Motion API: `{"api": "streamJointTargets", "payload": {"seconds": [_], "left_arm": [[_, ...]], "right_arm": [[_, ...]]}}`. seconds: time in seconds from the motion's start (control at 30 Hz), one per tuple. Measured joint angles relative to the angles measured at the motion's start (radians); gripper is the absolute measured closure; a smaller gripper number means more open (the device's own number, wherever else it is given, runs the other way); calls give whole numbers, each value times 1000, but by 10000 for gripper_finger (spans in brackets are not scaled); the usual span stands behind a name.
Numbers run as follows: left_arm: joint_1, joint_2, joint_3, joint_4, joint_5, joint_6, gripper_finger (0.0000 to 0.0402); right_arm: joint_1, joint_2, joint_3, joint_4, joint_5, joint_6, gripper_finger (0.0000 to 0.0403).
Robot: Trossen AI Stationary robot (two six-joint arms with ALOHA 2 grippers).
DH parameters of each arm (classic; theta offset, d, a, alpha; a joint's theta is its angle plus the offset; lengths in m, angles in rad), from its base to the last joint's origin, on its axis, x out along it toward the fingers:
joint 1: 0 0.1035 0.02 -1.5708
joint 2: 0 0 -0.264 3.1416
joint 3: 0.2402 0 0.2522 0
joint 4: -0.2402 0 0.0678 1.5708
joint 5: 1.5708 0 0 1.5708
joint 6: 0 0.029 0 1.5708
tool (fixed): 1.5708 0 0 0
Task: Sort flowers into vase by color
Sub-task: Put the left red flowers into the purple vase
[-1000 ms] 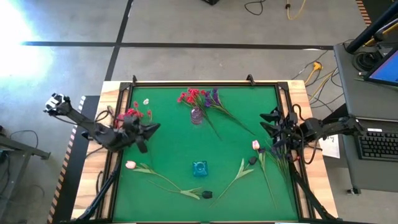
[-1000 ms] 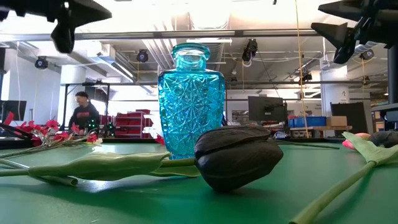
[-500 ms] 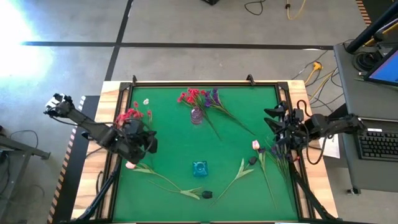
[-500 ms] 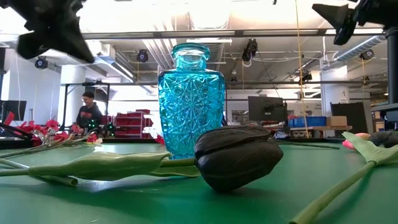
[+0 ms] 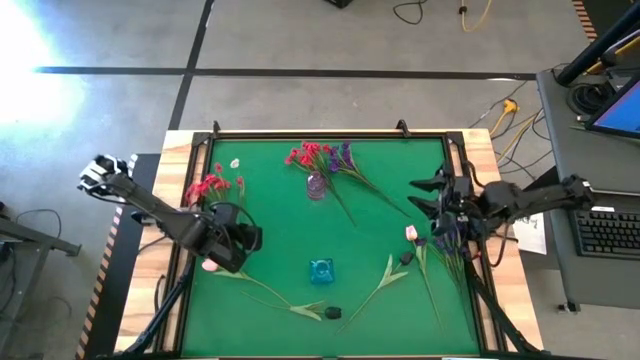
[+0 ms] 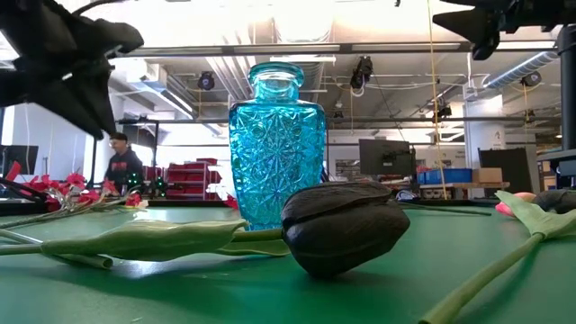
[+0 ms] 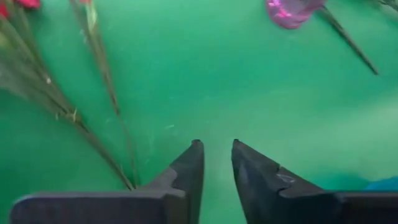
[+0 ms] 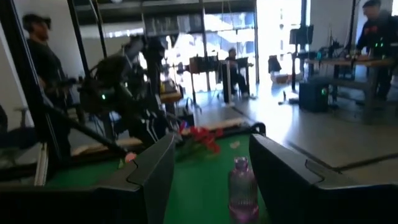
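1. Left claw hangs over the left side of the green surface, just above a pale pink tulip bud; fingers slightly parted, nothing between them.
2. Right claw sits at the right edge of the surface, up off it, fingers spread, holding nothing.
3. Blue glass vase stands upright near the front middle; empty from above.
4. Small purple vase stands toward the back middle, with red blooms and a purple spray lying beside it, stems running toward the right.
5. Red cluster lies at the left edge.
6. Second pink tulip bud lies on the right near the right claw; dark tulip bud lies on the front edge, leaf stems across the surface.
7. Low view: dark bud lies in front of the blue vase; a person in the room behind.
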Motion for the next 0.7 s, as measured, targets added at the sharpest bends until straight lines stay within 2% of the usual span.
{"api": "streamJointTargets", "payload": {"seconds": [0.13,0.27,0.37,0.7], "left_arm": [[18,56,0,-22,47,-78,268],[38,102,-1,-161,142,-155,223],[39,116,-5,-199,147,-202,198],[54,146,-101,-73,109,-254,185]], "right_arm": [[0,34,15,-27,0,9,204],[0,59,20,-29,0,34,204],[0,69,19,-28,0,60,204],[0,71,13,-28,0,104,204]]}}
